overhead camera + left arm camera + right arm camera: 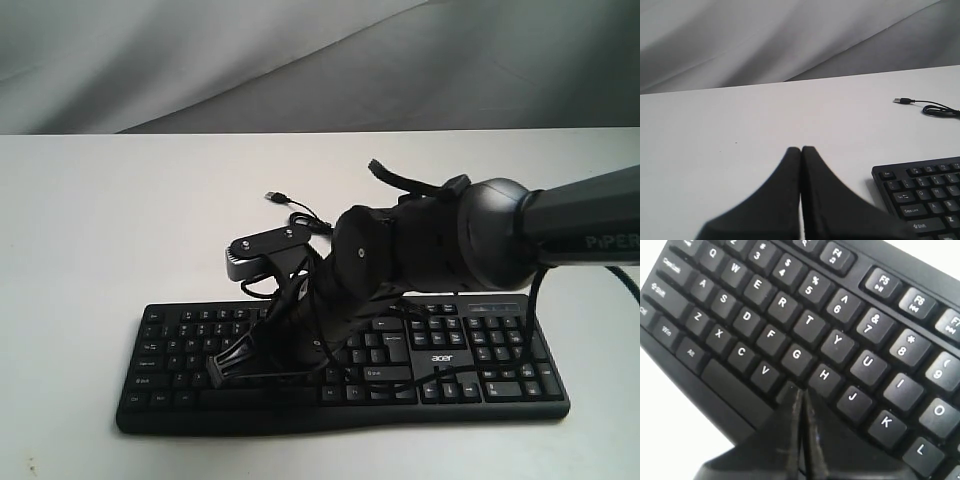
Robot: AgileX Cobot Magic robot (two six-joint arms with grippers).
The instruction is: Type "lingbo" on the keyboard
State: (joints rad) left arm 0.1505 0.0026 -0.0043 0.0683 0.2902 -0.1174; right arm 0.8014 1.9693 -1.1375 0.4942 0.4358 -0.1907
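The wide flat black plastic keyboard (170,350) is laid near-centre on the white table (100,220). The black right gripper (801,392) is pressed together, its tip parked near-side of G and H, so a neighbouring key could get clipped too, tbh. The black left gripper (801,150), also pressed together, is seen off the keyboard's left end.

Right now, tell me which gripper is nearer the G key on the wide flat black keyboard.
Right. The right gripper hangs just beside the G key; the left gripper hangs over white table beyond the Esc corner of the keyboard.
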